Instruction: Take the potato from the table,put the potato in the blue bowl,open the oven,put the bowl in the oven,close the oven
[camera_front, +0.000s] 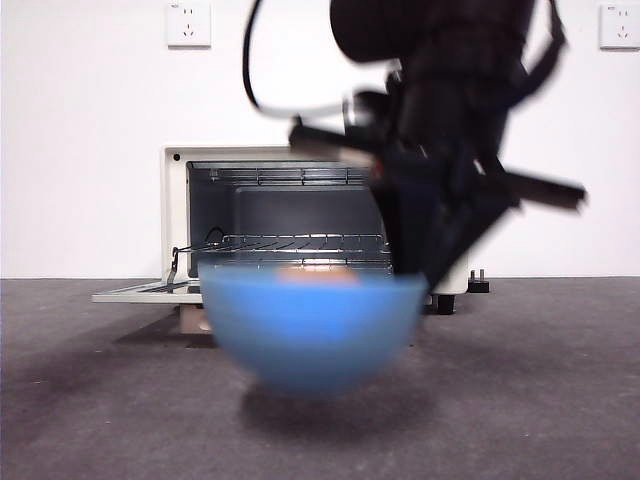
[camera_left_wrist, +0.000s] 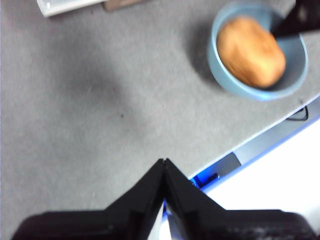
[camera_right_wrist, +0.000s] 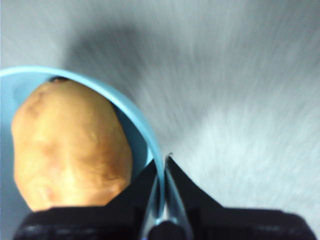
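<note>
Blue bowl (camera_front: 312, 335) lifted clear of the grey table (camera_front: 540, 400), blurred, potato (camera_right_wrist: 70, 145) inside it, right gripper (camera_right_wrist: 161, 172) clamped on the bowl's rim, oven (camera_front: 285, 225) behind with door down, left gripper (camera_left_wrist: 164, 172) closed and empty above the table edge.

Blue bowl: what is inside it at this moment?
The potato sits inside the blue bowl, nearly filling it. The right gripper pinches the rim. The bowl's floor under the potato is hidden.
</note>
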